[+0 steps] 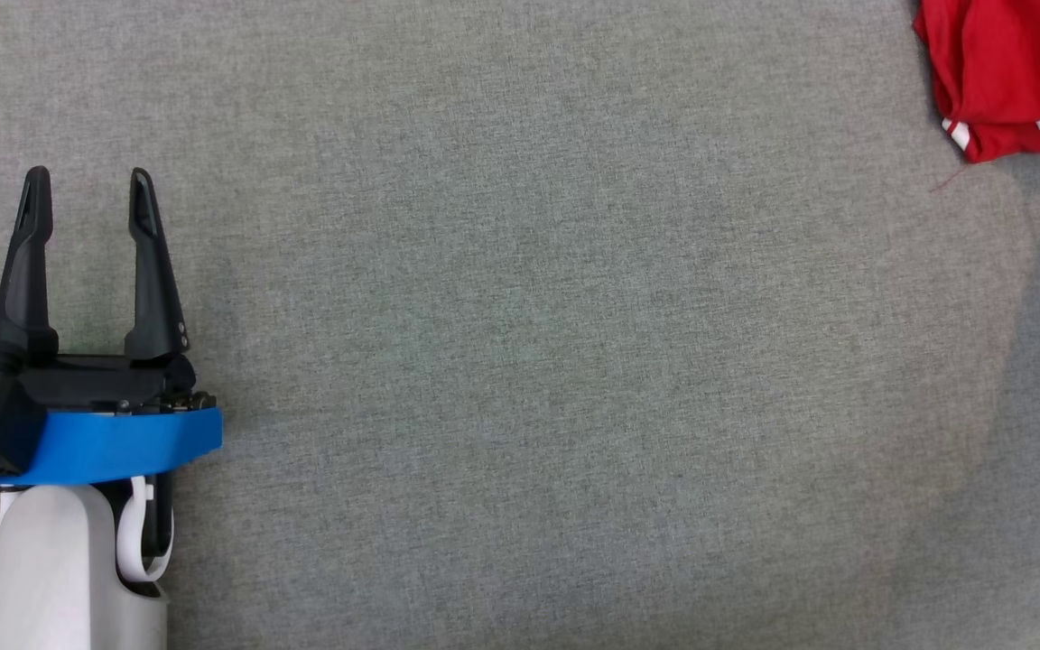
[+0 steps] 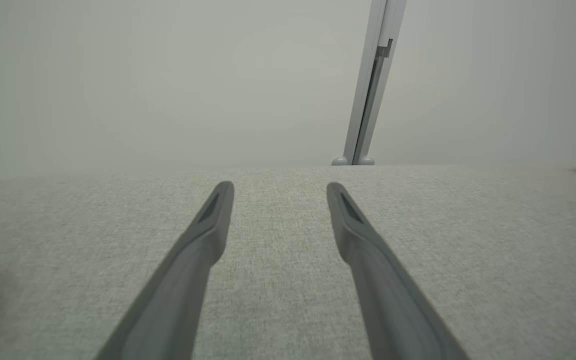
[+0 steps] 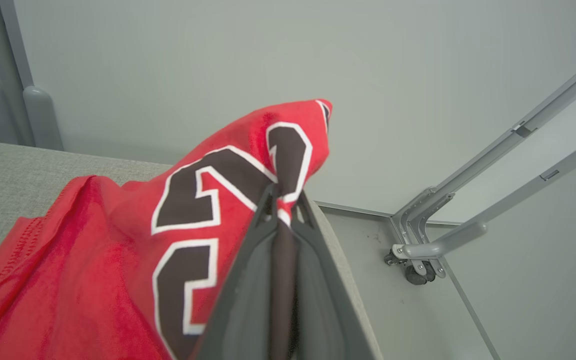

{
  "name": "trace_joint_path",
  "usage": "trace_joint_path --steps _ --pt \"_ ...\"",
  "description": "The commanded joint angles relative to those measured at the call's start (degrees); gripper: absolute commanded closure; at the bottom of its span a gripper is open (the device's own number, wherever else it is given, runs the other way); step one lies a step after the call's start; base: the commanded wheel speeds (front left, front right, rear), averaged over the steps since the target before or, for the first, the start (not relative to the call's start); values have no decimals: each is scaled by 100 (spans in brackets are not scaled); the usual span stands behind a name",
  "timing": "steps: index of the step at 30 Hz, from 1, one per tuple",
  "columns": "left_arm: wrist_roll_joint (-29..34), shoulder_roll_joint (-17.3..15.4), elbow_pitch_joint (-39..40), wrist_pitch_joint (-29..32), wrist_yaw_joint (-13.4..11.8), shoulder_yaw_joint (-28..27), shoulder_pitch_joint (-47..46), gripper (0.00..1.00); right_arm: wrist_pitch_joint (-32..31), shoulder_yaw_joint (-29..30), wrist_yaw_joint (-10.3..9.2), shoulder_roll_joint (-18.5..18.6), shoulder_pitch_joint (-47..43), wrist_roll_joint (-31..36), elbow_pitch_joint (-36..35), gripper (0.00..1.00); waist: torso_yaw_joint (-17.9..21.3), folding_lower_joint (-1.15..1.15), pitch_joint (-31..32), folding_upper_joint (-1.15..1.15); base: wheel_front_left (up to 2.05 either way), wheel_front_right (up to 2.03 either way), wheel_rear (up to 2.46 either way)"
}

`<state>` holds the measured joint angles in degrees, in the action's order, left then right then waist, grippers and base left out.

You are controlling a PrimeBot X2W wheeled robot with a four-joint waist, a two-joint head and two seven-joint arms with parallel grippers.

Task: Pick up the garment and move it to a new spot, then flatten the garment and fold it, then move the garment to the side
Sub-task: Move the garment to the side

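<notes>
Gripping the red numbered jersey (image 3: pixel 93 260) at the far right of the grey fabric table (image 1: pixel 520 361), right jaws are shut; left jaws gape empty. Release seems underway; next, leave it there.

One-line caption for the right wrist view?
Right claw shut on the red jersey at the edge of the grey surface.

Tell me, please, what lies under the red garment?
The garment rests on the grey surface near its edge, one fold pinched in the right gripper. Anything beneath the cloth is hidden.
</notes>
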<state>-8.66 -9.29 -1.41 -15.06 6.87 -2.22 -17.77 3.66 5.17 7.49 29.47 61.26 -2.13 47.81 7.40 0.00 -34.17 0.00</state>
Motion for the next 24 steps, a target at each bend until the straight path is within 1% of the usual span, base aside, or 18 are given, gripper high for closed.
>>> trace_joint_path --steps 1,2,7,12,18,23,24 --pt "-34 -21 13 -15 -29 -2 -89 0 61 -17 1 -39 134 20 66 22 0 0 1 0 0 0 0" --pt "-34 -15 2 -15 -30 3 -88 0 87 -25 1 -53 148 48 114 0 -4 0 10 0 0 0 0" --pt "-42 8 -57 -15 -44 -25 -22 0 336 -11 1 -66 240 239 316 0 -32 0 152 0 0 0 0" --pt "-60 56 -104 -15 -67 -69 164 0 625 -36 1 -189 142 388 419 0 -54 0 434 0 0 0 0" --pt "-85 127 -186 -16 -97 -180 439 0 953 -189 1 -540 -115 360 296 0 -119 0 883 0 0 0 0" --pt "-101 186 -294 -15 -119 -244 707 0 1115 -475 1 -964 -508 135 0 0 -228 0 1295 0 0 0 0" --pt "-101 186 -294 -15 -119 -244 707 0 1115 -475 1 -964 -508 135 0 0 -228 0 1295 0 0 0 0"
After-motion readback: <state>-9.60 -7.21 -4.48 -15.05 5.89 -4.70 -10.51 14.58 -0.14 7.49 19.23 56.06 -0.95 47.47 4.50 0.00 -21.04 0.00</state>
